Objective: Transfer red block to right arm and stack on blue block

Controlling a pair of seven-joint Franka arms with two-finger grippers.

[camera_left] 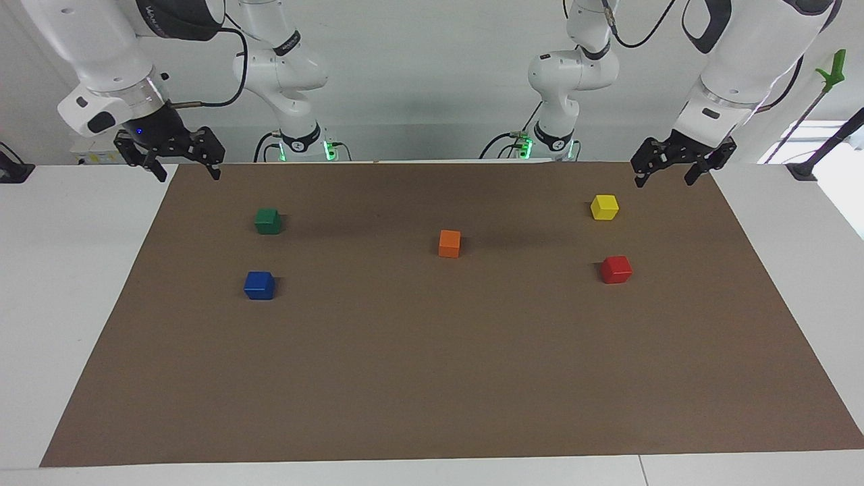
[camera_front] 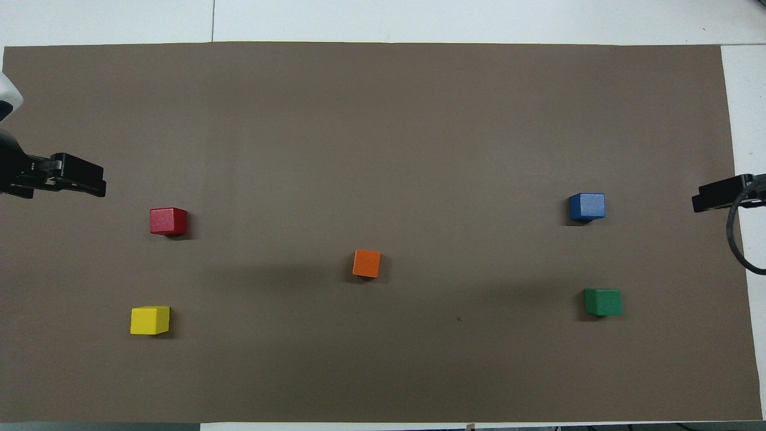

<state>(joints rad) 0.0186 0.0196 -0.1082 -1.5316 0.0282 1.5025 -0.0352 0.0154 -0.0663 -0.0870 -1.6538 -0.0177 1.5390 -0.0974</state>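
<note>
Both idle, jaws wide, empty. Left gripper (camera_left: 671, 169) should drop square over red block (camera_left: 616, 269), probably clearing yellow block (camera_left: 604, 207); right gripper (camera_left: 185, 165) waits near blue block (camera_left: 259, 285).

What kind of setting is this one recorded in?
Most likely a robotics lab bench: two white arms, open left gripper and right gripper, wait over a brown mat dotted with coloured cubes.

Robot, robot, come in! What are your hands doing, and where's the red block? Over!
Left gripper open, empty, over mat corner. Right gripper open, empty, waiting. Red block untouched at left arm's end; blue block bare. Nothing in the way.
</note>
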